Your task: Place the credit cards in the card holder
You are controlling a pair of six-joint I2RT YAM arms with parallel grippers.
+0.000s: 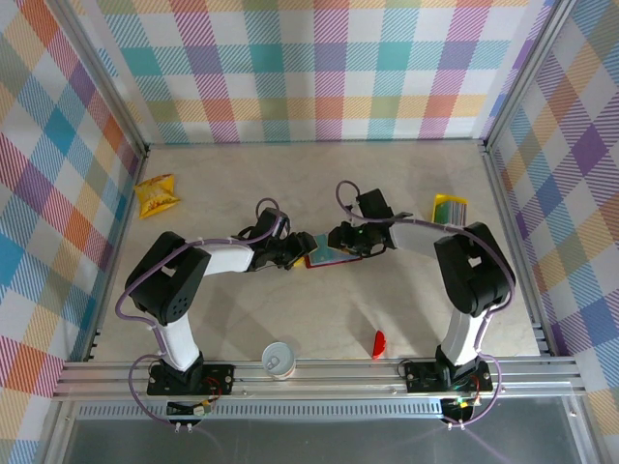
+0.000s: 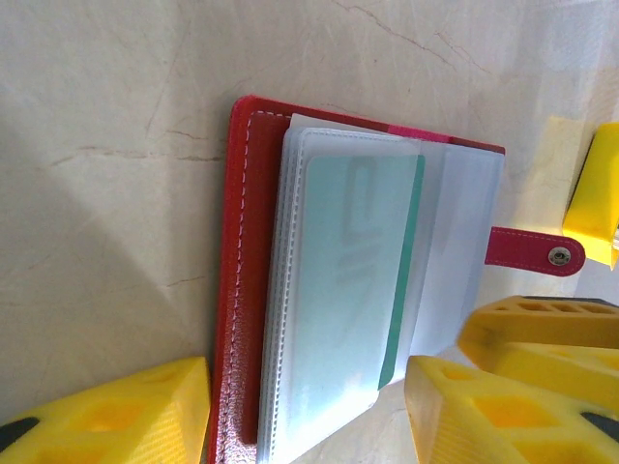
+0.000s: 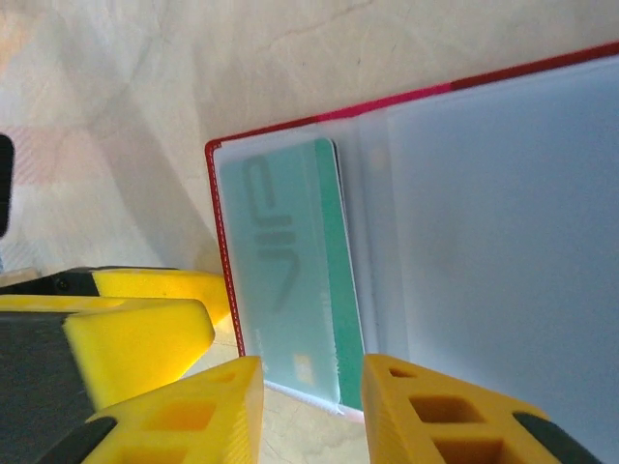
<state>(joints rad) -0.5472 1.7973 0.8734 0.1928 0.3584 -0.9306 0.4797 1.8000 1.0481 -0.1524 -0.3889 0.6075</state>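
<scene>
The dark-red card holder lies open mid-table, with its clasp tab pointing right. A teal credit card sits inside a clear sleeve of the card holder. My left gripper straddles the holder's near end. One of its fingers is beside the red cover and the other beside the sleeves, but it is not shut on the holder. My right gripper stands open just off the teal card's end without touching it. A yellow box with a striped front lies at the right.
A crinkled yellow snack packet lies at the far left. A paper cup and a small red curved piece sit near the front rail. The two grippers face each other closely across the holder.
</scene>
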